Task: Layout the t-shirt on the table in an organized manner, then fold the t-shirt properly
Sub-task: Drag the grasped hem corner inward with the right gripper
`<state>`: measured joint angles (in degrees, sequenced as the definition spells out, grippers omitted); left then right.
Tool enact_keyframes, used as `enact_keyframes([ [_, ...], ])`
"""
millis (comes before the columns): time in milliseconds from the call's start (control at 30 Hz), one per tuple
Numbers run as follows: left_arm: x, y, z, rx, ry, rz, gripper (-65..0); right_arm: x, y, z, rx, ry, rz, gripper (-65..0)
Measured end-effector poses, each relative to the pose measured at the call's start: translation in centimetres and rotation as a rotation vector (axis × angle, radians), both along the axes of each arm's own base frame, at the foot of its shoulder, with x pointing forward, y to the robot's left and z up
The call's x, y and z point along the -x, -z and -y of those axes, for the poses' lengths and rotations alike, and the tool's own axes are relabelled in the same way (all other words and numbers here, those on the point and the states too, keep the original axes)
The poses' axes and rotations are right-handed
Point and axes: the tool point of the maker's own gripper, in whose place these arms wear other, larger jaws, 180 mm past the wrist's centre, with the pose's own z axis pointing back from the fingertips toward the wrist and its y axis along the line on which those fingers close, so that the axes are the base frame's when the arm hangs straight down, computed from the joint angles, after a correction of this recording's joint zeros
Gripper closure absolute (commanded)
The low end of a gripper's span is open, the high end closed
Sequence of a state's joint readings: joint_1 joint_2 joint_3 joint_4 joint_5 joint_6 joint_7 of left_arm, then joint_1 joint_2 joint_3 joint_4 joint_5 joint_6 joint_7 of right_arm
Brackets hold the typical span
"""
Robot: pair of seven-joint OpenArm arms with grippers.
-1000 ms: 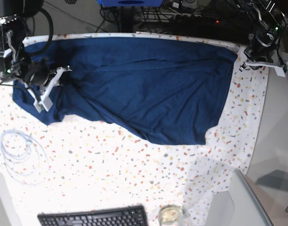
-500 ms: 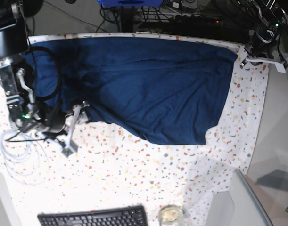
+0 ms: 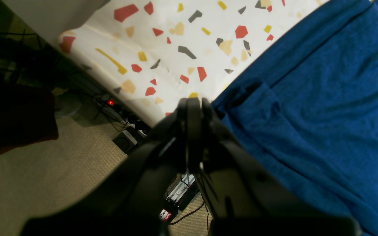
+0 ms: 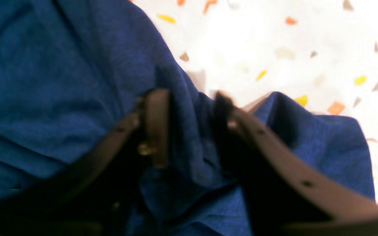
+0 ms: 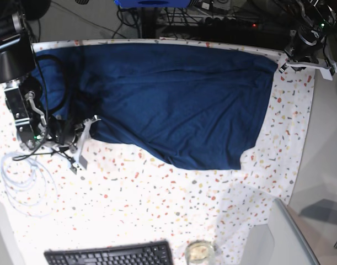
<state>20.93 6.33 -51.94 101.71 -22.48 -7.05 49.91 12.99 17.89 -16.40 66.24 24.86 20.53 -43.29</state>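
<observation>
Jaws, right: narrowed round a raised ridge of the t-shirt (image 4: pixel 77 82), dark fingers (image 4: pixel 156 124) on either side of the fold; looks like a pinch on the cloth, though the wrist view is blurred.
Jaws, left: fully closed on nothing, poised at the far right corner of the worktop (image 3: pixel 182 36), just beside the shirt's corner and not touching it.
T-shirt position: spread across the far half of the worktop, long and roughly flat, near edge slanting and creased; left end bunched under the right arm.
Just changed, right side: a second ago up on the left sleeve area; then swung out toward the near side over bare worktop; now back at the near-left edge of the garment, cloth between the fingers.
Just changed, left side: drawn a little further back toward the far right corner, clear of the fabric.
Meaning for the task: judged to be still in the laying-out stage; a fresh grip on the near-left edge, likely for tugging that bunched end flat. No fold begun.
Risk: pulling with one end unanchored could drag the whole garment instead of smoothing it.
</observation>
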Motion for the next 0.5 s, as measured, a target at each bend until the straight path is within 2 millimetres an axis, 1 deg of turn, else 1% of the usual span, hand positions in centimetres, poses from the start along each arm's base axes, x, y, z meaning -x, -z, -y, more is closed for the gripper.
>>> enact_keyframes([
  [133,-0.1,0.0,0.0,-0.001,0.000,0.002,0.0,-0.6,-0.5,-0.1,-0.010,0.010,0.016,-3.2],
  [167,-0.1,-0.1,0.0,-0.001,0.001,0.002,0.0,-0.9,-0.9,0.1,-0.019,0.025,0.028,-0.5],
  [367,-0.1,-0.1,-0.1,-0.002,0.001,0.001,0.0,-3.3,-4.6,2.3,-0.055,0.117,0.148,-0.2],
  [433,0.0,-0.1,-0.2,-0.004,0.002,0.000,0.0,-3.7,-5.0,2.7,-0.057,0.131,0.160,-0.2],
  [500,-0.1,-0.3,-0.5,-0.012,0.006,0.000,0.0,-3.6,-5.0,2.8,-0.049,0.129,0.150,-0.2],
])
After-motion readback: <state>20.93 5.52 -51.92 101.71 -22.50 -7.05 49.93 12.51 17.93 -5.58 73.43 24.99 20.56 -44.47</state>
